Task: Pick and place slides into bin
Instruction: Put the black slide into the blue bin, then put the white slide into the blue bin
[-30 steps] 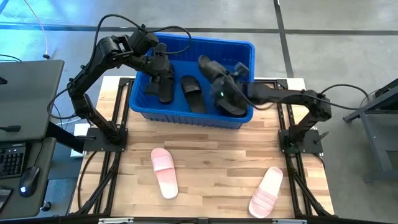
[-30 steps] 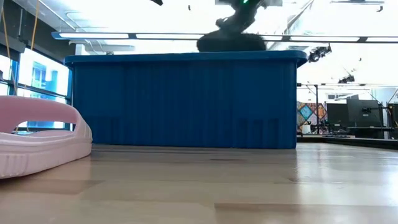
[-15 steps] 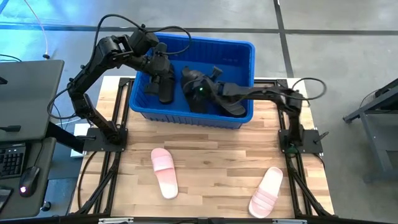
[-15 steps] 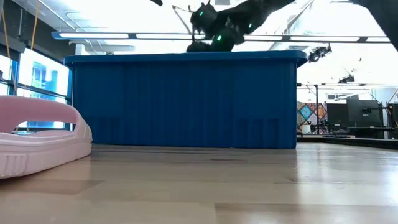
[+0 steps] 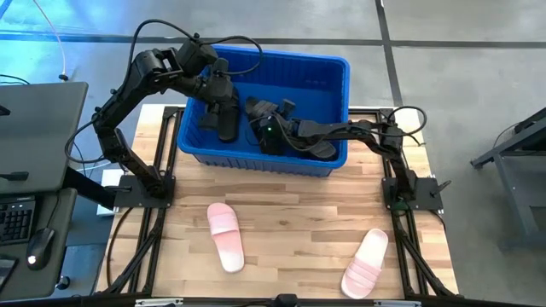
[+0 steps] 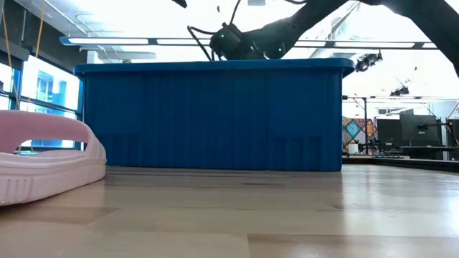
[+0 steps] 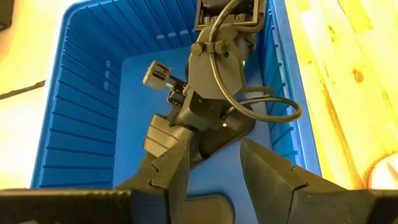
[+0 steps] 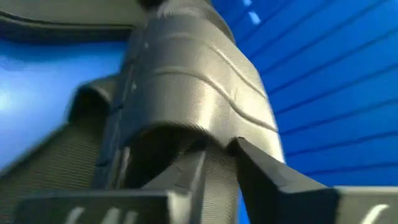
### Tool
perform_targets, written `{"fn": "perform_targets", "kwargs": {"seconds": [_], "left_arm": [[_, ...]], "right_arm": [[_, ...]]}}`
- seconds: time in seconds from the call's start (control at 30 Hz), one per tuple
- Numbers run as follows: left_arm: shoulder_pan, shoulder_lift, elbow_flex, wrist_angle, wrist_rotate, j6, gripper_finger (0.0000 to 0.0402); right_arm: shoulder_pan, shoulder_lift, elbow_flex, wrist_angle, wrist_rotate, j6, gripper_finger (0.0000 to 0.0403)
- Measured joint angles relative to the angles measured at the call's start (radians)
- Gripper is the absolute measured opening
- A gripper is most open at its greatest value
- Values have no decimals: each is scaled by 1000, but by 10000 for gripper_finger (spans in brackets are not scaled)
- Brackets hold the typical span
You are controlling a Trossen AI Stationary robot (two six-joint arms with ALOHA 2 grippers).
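The blue bin (image 5: pixel 281 61) stands at the table's far edge. Black slides lie in it: one at the left (image 5: pixel 227 124) under my left gripper, one at the right (image 5: pixel 322 148). My left gripper (image 5: pixel 223 104) hangs open over the bin's left part, touching nothing. My right gripper (image 5: pixel 266 128) reaches from the right into the bin's middle, shut on another black slide (image 8: pixel 193 81). Two pale pink slides (image 5: pixel 226 237) (image 5: pixel 365 263) lie soles down on the wooden table in front of the bin. My right gripper holds the black slide by its broad strap (image 8: pixel 217 124). One finger (image 8: pixel 186 171) seems to go under the strap's arch and the other (image 8: pixel 267 174) stands outside it. The fingers slant down from the table's right. Whether the slide rests on the bin floor is hidden.
The bin's high walls (image 6: pixel 215 115) surround both grippers. The right arm (image 5: pixel 358 130) crosses the bin's right rim. In the left wrist view the right gripper (image 7: pixel 205 106) is close ahead of my left fingers. A desk with a keyboard (image 5: pixel 17 217) stands to the left.
My right gripper has carried the black slide from above the bin's right part toward the table's left, to the bin's middle, and has gone down into the bin.
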Motion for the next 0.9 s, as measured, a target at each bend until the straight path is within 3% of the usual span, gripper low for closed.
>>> {"fn": "perform_targets", "kwargs": {"seconds": [0.17, 0.4, 0.9], "left_arm": [[0, 0, 0, -1, 0, -5, 134], [0, 0, 0, -28, 0, 8, 134], [0, 1, -14, -121, 1, 12, 134]], "right_arm": [[2, 0, 0, 2, -43, 34, 136], [54, -37, -1, -8, 38, 26, 188], [324, -333, -2, -151, 448, -132, 173]]}}
